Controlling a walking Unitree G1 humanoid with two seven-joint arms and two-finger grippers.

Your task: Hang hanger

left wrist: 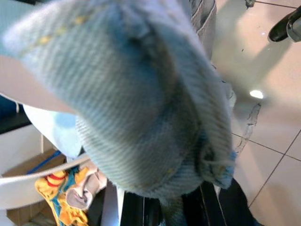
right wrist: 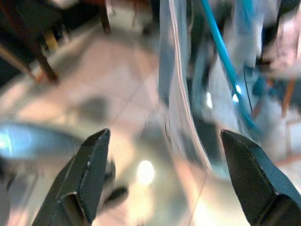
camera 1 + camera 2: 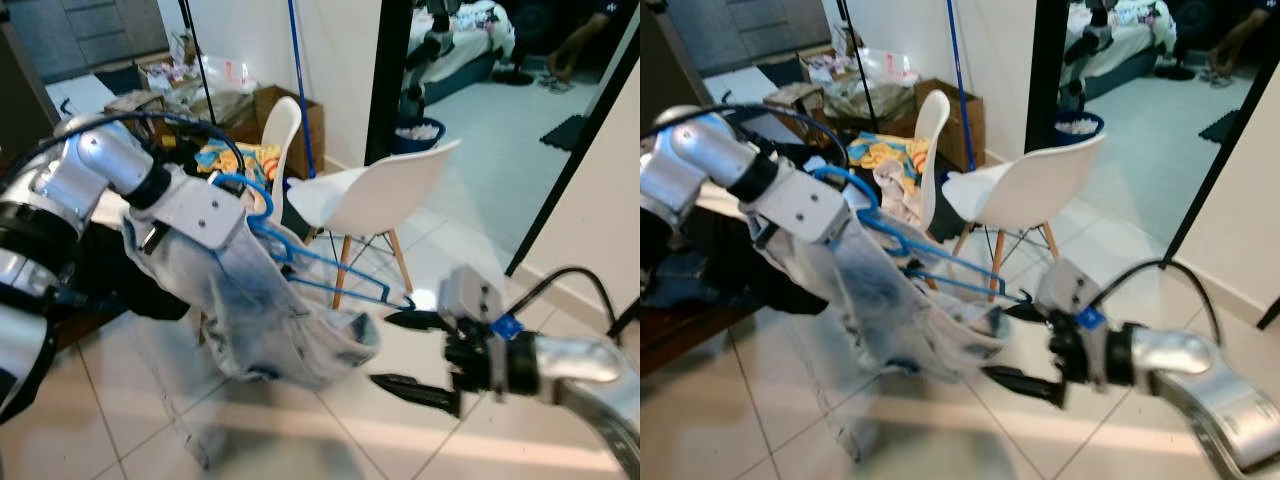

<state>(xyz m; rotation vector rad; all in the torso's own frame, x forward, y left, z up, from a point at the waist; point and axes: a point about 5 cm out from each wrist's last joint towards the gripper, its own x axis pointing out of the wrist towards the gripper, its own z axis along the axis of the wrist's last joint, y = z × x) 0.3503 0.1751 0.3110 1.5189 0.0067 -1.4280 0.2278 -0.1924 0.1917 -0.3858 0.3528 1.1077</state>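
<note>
A blue plastic hanger [image 3: 330, 272] carries a pale denim garment [image 3: 250, 310] and hangs in the air from my left arm. My left gripper [image 3: 215, 235] is under the denim by the hanger's hook [image 3: 243, 190], its fingers hidden; the left wrist view has denim [image 1: 141, 108] right against the lens. My right gripper [image 3: 400, 355] is open and low, just right of the garment's bottom and below the hanger's far tip [image 3: 408, 300]. In the right wrist view its black fingers [image 2: 89, 174] stand wide apart, with the denim and the blue bar [image 2: 225, 61] ahead of them.
Two white chairs [image 3: 385, 190] stand behind the hanger, with cardboard boxes and clutter [image 3: 235, 105] at the wall. A dark door frame [image 3: 390, 70] opens onto a bedroom where a person's legs [image 3: 580, 40] show. A dark wooden table [image 3: 680, 320] is at my left.
</note>
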